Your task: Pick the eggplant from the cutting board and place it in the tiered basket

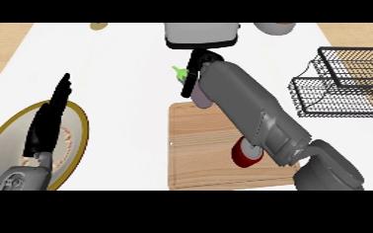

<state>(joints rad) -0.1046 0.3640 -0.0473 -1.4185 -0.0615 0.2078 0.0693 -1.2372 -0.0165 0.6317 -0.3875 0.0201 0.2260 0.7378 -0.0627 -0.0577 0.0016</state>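
The purple eggplant with a green stem is held in my right hand above the far edge of the wooden cutting board, mostly hidden under my right forearm. My right hand is over its stem end, with black fingers curled down along its left side. The black wire tiered basket stands at the right, apart from the hand. My left hand rests open at the left with its fingers pointing up, over a plate.
A gold-rimmed plate sits at the left under the left hand. A red round item lies on the board, partly behind my right forearm. A white appliance with a black base stands at the back, with a grey object beside it.
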